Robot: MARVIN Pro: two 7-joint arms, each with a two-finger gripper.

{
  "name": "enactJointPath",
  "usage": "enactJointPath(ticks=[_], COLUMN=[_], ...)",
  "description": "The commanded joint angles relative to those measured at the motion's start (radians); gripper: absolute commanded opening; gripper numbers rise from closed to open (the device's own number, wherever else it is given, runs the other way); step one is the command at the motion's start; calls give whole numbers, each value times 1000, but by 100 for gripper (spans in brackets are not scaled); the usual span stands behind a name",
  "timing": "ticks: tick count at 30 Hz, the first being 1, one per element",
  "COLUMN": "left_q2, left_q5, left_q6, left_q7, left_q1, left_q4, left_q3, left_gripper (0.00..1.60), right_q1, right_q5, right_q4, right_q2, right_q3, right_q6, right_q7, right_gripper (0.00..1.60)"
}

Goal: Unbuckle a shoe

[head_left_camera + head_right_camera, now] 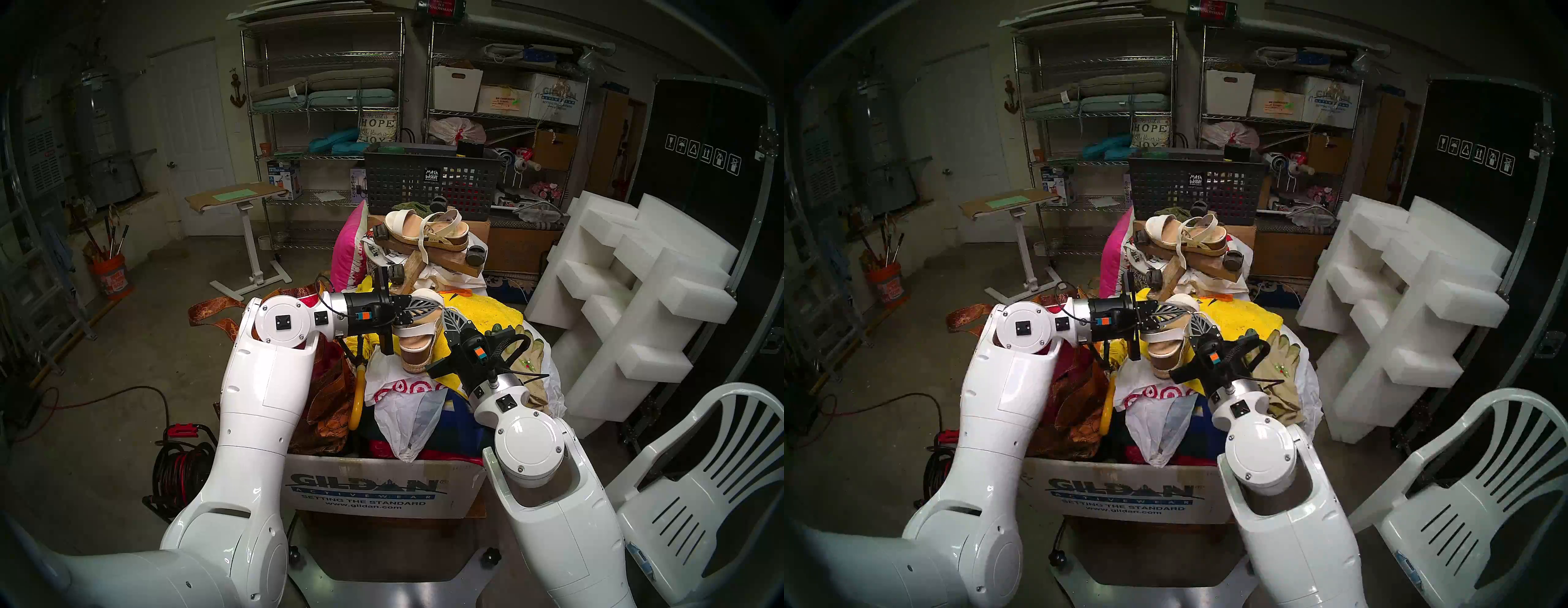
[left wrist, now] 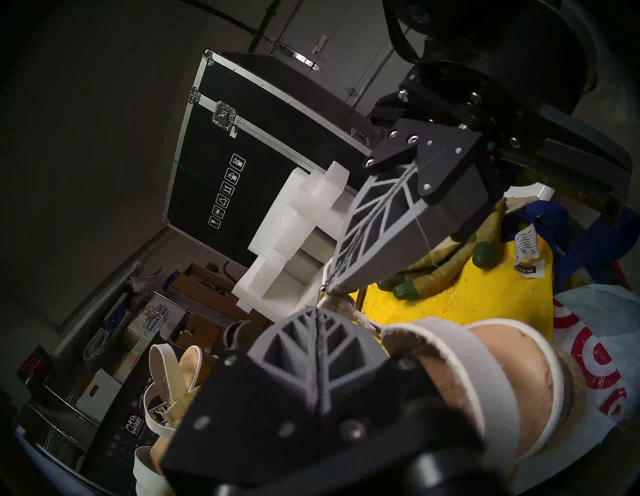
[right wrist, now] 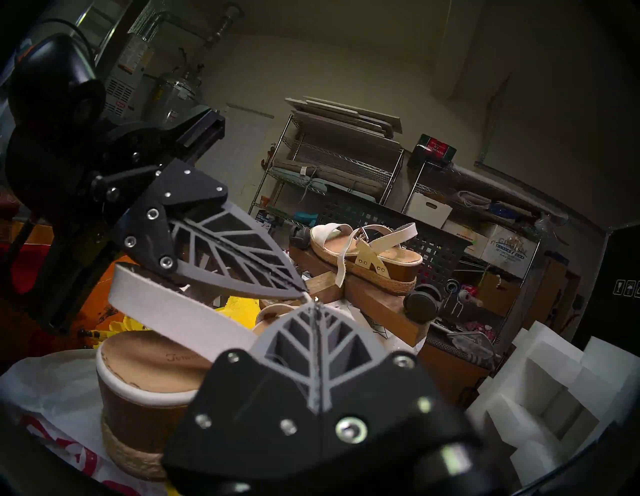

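Right wrist view, nearest first: the right gripper (image 3: 316, 304) has its jaws fully closed, tips meeting at the thin ankle strap (image 3: 180, 313) of the wedge sandal (image 3: 145, 391). Whether strap material is actually pinched between them cannot be told. The sandal stands heel toward this camera on a white plastic bag with red rings (image 1: 399, 388), atop the heaped clothing in the Gildan cardboard box (image 1: 382, 488).

From the head camera, the left gripper (image 1: 439, 302) reaches in level from the left, jaws likewise fully closed, its tips meeting the right gripper's over the sandal's strap. In the left wrist view a strap end and a small metal piece, likely the buckle (image 2: 323, 289), sit right at the two sets of tips.

Judging from this, the step in hand is working the strap at the buckle. Next would come drawing the strap end back through the buckle while the other gripper steadies it, with little slack to spare.

Farther back, the matching wedge sandal (image 1: 424, 231) rests on a wooden dolly (image 1: 441, 261), before a dark mesh basket (image 1: 428, 182).
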Motion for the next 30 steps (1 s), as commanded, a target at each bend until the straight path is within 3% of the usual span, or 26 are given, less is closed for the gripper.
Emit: enactJointPath(ticks=[1, 5, 20, 21, 23, 27, 30], left_q2=[-4, -9, -11, -10, -10, -8, -6], left_q5=[-5, -6, -12, -13, -16, -25, -28], left_q6=[0, 1, 8, 8, 9, 10, 13], left_q7=[5, 7, 4, 2, -2, -14, -21], left_q1=[-10, -10, -6, -5, -3, 1, 5], left_q4=[-13, -13, -18, -19, -22, -28, -34], left_q3=[-2, 1, -2, -2, -3, -2, -2], left_gripper=[0, 0, 0, 0, 0, 0, 0], right_q1=[-3, -3, 22, 24, 27, 34, 37], right_q5=[13, 19, 37, 37, 37, 35, 35], right_q4=[-28, -22, 12, 14, 17, 23, 24], right_q2=[-4, -3, -5, -5, -6, -8, -10], right_q3=[7, 7, 11, 11, 11, 11, 13], right_q6=[15, 17, 22, 22, 21, 18, 12], right_q7=[6, 6, 17, 17, 19, 18, 14], right_gripper=[41, 53, 60, 70, 74, 72, 55])
